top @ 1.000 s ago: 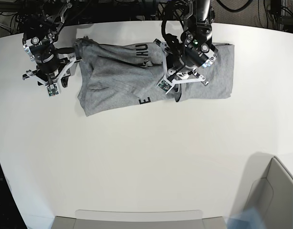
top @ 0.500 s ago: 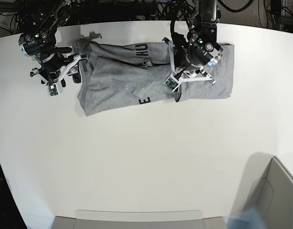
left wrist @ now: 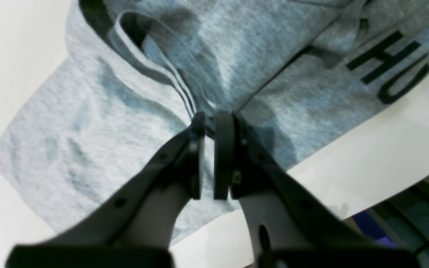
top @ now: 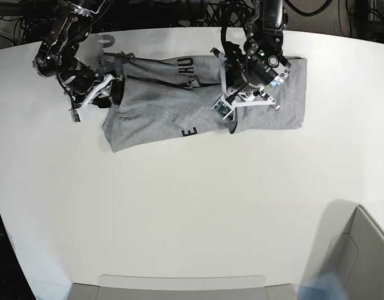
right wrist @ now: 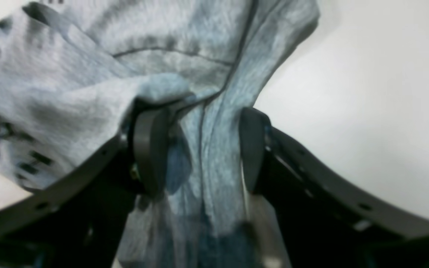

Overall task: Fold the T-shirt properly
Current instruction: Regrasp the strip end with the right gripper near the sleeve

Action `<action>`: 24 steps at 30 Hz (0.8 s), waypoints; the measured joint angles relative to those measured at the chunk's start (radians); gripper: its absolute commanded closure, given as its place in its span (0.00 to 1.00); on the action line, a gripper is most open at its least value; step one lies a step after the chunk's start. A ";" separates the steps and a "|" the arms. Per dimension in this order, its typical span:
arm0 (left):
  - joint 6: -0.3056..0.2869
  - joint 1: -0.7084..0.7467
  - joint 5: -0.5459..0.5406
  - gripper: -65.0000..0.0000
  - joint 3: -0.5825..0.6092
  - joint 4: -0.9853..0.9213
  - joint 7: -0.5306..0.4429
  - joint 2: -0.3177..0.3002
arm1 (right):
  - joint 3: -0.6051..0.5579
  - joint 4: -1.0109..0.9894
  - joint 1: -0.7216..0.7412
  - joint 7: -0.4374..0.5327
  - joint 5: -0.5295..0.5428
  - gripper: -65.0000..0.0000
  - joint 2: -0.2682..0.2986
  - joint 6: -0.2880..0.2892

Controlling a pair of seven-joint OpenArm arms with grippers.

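The light grey T-shirt (top: 154, 115) lies partly folded across the far side of the white table, with black letters showing on its top and lower edges. My right gripper (top: 111, 94) is at the shirt's left end. In the right wrist view it (right wrist: 201, 149) is open, with a bunched ridge of the T-shirt (right wrist: 69, 96) between its fingers. My left gripper (top: 234, 84) is over the shirt's middle right. In the left wrist view it (left wrist: 210, 123) is nearly closed, its tips hovering above the T-shirt (left wrist: 88, 111) where the collar rib ends.
The white table (top: 192, 206) stretches toward the near side. A grey bin (top: 361, 250) stands at the near right corner and a grey tray (top: 179, 287) at the near edge. Cables and dark gear sit behind the table's far edge.
My right arm moved down and right onto the shirt's left end and its jaws opened wide around the cloth. My left arm shifted slightly right, still closed.
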 measured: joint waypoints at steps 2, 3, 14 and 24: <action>0.000 0.000 0.000 0.93 0.000 0.000 0.000 0.000 | 0.005 -0.018 0.000 0.004 0.028 0.52 0.011 0.000; 0.000 0.000 0.000 0.93 -0.001 0.000 0.000 0.000 | 0.014 -0.025 -0.003 0.004 0.048 0.52 0.015 0.000; 0.000 0.001 0.003 0.93 -0.002 -0.005 0.000 -0.002 | 0.074 -0.037 -0.001 0.005 0.060 0.52 0.027 0.000; 0.000 0.011 0.003 0.93 -0.002 -0.013 0.000 -0.002 | -0.100 -0.194 0.061 0.066 0.134 0.52 0.019 0.000</action>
